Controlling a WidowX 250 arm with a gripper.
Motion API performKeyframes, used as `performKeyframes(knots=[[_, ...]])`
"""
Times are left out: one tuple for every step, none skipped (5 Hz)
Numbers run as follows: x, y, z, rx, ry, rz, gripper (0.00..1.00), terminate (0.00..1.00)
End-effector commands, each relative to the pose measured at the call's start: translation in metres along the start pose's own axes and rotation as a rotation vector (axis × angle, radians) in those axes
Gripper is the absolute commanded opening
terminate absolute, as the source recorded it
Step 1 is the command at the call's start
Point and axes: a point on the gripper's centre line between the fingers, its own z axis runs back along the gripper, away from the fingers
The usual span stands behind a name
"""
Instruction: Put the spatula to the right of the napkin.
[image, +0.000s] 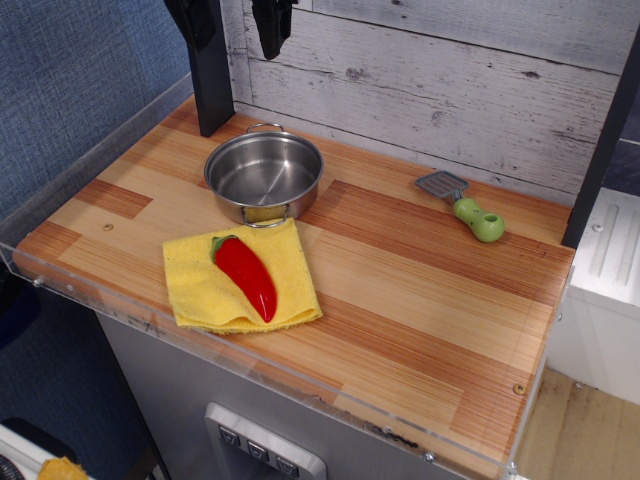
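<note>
The spatula (464, 205) lies flat on the wooden tabletop at the back right, its grey slotted head toward the wall and its lime-green handle pointing front right. The yellow napkin (200, 290) lies at the front left with a red pepper (247, 275) on it. The gripper (271, 25) hangs at the top of the view, well above the table behind the pot, far from the spatula. Only its dark lower end shows, and it is open. It holds nothing that I can see.
A steel pot (264, 175) with two loop handles stands just behind the napkin. A black post (210, 70) rises at the back left, another (603, 130) at the right edge. A grey plank wall (450, 90) backs the table. A clear rim (300, 375) runs along the front edge.
</note>
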Motion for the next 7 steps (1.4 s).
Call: performKeyframes(knots=[[0.0, 0.0, 0.0, 0.0, 0.0, 0.0, 1.0, 0.0], [-0.017, -0.025, -0.006, -0.096, 0.111, 0.184, 1.0, 0.0], [-0.024, -0.049, -0.007, -0.072, 0.194, 0.285, 1.0, 0.0], [-0.021, -0.075, -0.007, -0.091, 0.269, 0.363, 1.0, 0.0], [-0.023, -0.099, -0.016, -0.087, 0.285, 0.436, 1.0, 0.0], [-0.029, -0.128, -0.034, -0.065, 0.277, 0.47, 1.0, 0.0], [-0.032, -0.155, -0.053, -0.032, 0.233, 0.473, 1.0, 0.0]])
